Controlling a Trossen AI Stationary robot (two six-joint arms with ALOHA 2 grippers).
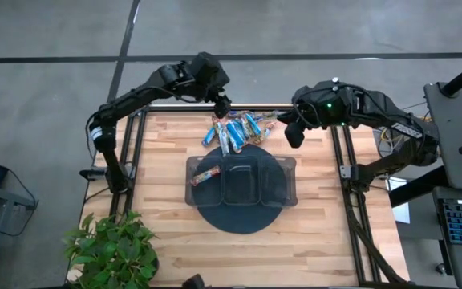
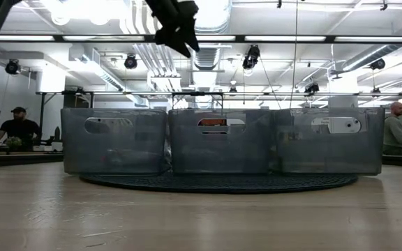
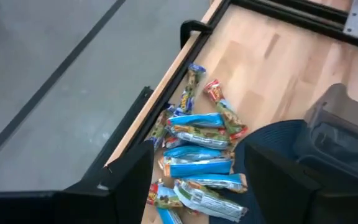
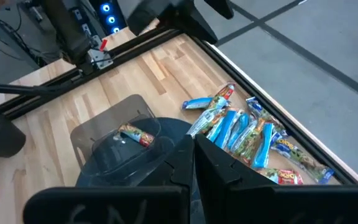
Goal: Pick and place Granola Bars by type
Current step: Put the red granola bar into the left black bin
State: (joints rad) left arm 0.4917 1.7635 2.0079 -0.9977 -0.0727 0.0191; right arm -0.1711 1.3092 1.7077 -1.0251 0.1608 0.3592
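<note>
Your left claw [image 1: 223, 105] hovers open above the bars [image 1: 237, 131], piled at upper centre beside the tray [image 1: 287, 186], ready to pick. One bar [image 1: 205, 176] lies in the tray's left compartment. Your right claw [image 1: 293, 132] waits shut nearby.

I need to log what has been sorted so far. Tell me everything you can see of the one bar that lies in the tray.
The bar in the tray is a small shiny foil-wrapped bar, reddish-orange with multicolour print. It lies flat and at a slant on the floor of the end compartment on the left arm's side of the dark translucent tray, alone there. Neither gripper touches it. The other two compartments look empty.
</note>
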